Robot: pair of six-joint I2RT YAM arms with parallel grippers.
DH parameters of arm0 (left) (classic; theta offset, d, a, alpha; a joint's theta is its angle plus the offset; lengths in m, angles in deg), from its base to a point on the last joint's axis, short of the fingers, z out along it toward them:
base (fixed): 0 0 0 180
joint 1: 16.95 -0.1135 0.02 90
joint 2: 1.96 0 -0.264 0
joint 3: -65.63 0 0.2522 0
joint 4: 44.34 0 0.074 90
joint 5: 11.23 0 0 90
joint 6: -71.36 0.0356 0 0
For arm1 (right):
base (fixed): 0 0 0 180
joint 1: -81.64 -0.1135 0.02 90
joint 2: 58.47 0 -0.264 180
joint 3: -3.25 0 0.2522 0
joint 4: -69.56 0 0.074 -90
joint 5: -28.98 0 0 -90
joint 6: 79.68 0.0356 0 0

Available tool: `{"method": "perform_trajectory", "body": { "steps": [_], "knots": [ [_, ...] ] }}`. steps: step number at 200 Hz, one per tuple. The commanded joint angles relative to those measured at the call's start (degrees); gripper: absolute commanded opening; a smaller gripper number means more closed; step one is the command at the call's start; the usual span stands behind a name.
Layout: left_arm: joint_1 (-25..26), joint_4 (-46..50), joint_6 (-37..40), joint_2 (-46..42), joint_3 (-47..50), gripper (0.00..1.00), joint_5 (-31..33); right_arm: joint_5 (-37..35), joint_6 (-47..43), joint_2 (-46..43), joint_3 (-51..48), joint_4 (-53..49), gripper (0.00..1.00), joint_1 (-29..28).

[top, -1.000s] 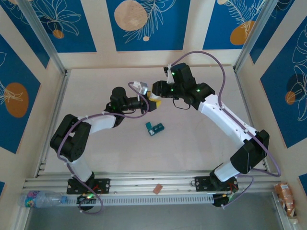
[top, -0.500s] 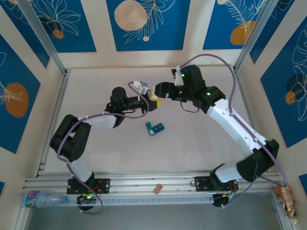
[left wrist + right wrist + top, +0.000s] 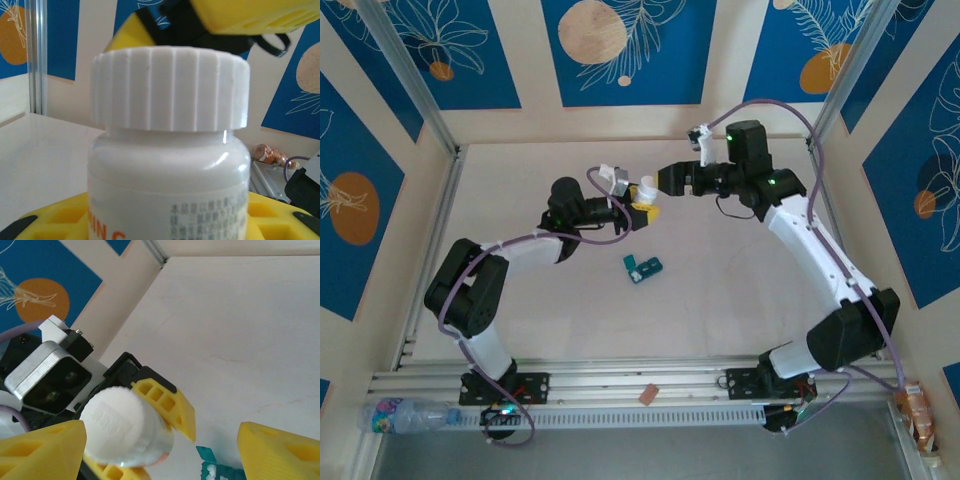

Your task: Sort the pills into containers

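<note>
Right wrist view: right hand point(image 3: 664, 180) gapes apart just short of the cap of the white bottle point(image 3: 122, 427), which the left hand point(image 3: 640, 208) clamps; an off-centre bite could wrench it loose, missing the teal organiser point(image 3: 220, 471) on the worktop point(image 3: 740, 290) below both hands

One white pill bottle point(image 3: 647, 190), one teal organiser point(image 3: 643, 267).

The pale cream table point(image 3: 720, 300) carries a small teal-green pill organiser point(image 3: 643, 267), which lies flat near its middle, well apart from the walls. Seen from the right wrist, white bits show inside the organiser's corner. Aluminium rails point(image 3: 620, 385) run along the table's near edge, and a small brown scrap point(image 3: 648, 395) lies on them.
</note>
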Motion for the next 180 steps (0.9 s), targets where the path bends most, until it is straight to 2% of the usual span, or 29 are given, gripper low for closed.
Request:
{"method": "perform_trajectory", "body": {
  "steps": [1, 22, 92, 135, 180],
  "knots": [
    [0.2, -1.6, 1.8, -0.3, -2.2, 0.0, -3.5, 6.0, -3.7, 1.5, 3.8, -1.2, 0.79, -0.9],
    [0.2, -1.2, 1.9, -0.2, -2.3, 0.0, -4.0, 5.8, -4.6, 3.1, 6.0, -2.4, 0.79, -2.1],
    [0.2, -2.1, 0.6, 0.0, -2.8, 0.0, -4.2, 3.3, -6.3, 4.4, 7.2, -5.5, 0.66, -3.9],
    [0.2, -2.8, -0.4, 0.2, -3.2, 0.0, -4.2, 1.4, -6.4, 3.7, 5.8, -5.8, 0.49, -4.3],
    [0.2, -3.5, -1.4, 0.3, -3.2, 0.0, -3.5, -2.9, -2.5, 2.7, 2.4, -3.7, 0.4, -5.8]
  ]
}}
